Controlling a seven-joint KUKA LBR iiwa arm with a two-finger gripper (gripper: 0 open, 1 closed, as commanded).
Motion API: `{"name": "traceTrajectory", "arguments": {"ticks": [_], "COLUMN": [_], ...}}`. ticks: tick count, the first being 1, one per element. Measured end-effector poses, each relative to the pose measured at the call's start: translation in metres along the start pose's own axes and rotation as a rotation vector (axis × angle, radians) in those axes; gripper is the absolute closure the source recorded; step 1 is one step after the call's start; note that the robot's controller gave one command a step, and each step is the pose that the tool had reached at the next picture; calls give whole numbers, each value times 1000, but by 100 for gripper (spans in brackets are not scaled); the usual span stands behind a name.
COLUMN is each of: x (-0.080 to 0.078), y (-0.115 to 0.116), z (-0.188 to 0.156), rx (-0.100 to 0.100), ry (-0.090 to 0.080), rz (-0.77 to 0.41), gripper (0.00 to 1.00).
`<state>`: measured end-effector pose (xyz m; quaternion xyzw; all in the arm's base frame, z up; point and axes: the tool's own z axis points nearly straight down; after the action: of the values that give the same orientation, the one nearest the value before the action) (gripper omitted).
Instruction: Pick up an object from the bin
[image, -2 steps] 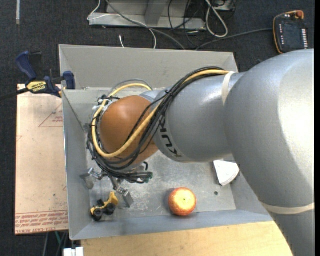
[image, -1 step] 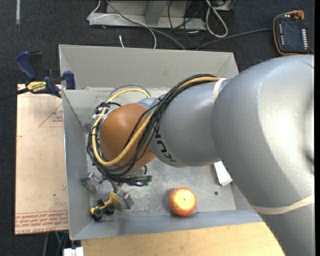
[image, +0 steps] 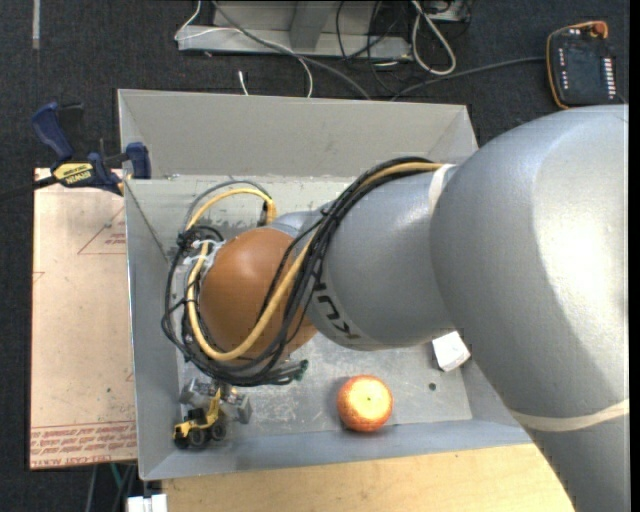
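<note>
A dark, speckled floor surrounds the work area. At 12 o'clock a pale flat unit lies on it, with black and grey cables looping away toward 1 o'clock. Near the 2 o'clock corner, an orange-edged black handheld controller rests on the floor, a cable running to it.
</note>
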<state>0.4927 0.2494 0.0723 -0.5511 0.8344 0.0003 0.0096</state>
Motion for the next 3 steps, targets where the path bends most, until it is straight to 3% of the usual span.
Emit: {"name": "traceTrajectory", "arguments": {"ticks": [1,3], "x": [0,-1], "y": [0,2], "z": [0,-50], "rx": [0,-5], "ry": [0,2], "rz": [1,4], "gripper": [100,100]}}
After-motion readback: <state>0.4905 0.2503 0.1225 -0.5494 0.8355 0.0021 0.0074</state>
